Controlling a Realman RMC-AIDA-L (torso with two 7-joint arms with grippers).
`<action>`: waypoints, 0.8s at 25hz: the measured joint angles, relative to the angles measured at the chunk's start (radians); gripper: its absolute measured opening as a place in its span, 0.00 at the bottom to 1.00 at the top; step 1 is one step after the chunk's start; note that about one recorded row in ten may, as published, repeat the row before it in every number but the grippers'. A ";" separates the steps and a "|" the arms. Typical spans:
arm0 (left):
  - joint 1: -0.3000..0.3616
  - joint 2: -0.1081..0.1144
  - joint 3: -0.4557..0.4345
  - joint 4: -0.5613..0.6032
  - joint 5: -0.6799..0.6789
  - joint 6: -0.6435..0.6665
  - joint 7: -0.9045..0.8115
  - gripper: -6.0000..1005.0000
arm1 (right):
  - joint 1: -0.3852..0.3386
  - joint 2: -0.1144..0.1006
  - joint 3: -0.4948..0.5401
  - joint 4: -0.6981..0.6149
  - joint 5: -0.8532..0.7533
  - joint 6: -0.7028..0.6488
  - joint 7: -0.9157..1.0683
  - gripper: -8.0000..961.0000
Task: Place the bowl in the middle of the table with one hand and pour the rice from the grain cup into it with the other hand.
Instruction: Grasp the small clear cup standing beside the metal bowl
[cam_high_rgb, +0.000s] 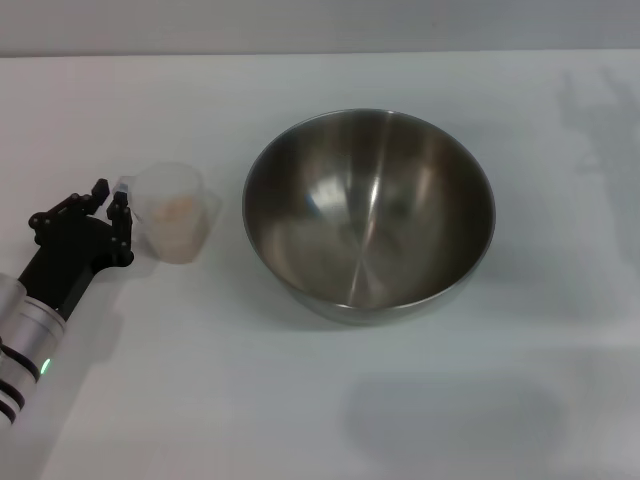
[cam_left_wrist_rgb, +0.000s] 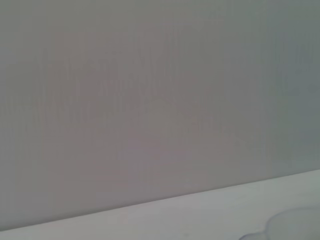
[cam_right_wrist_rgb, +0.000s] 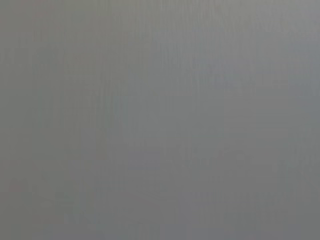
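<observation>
The large steel bowl (cam_high_rgb: 368, 215) stands upright near the middle of the white table (cam_high_rgb: 300, 400), and its inside looks bare. Left of it stands the small clear grain cup (cam_high_rgb: 177, 212), upright, with beige rice (cam_high_rgb: 178, 211) showing through its wall. My left gripper (cam_high_rgb: 110, 197) is right beside the cup's left side, at its little handle (cam_high_rgb: 125, 185). Its black fingers stand slightly apart and hold nothing. The left wrist view shows a grey wall, a strip of table (cam_left_wrist_rgb: 200, 215) and part of the clear cup. My right gripper is out of view.
Bare white tabletop lies in front of the bowl and to its right. Shadows fall on the table at the far right (cam_high_rgb: 600, 130) and front (cam_high_rgb: 450, 420). The right wrist view shows only flat grey.
</observation>
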 joint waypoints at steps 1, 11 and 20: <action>-0.002 0.000 0.000 0.000 0.000 -0.001 -0.001 0.28 | 0.000 0.000 0.000 0.000 0.000 0.000 0.000 0.55; -0.004 0.001 -0.005 -0.015 -0.007 0.009 -0.002 0.05 | 0.001 0.000 0.001 0.002 0.001 -0.001 0.000 0.55; -0.023 0.001 -0.095 -0.073 -0.002 0.145 0.256 0.03 | 0.001 0.000 0.001 0.002 0.002 -0.007 -0.001 0.55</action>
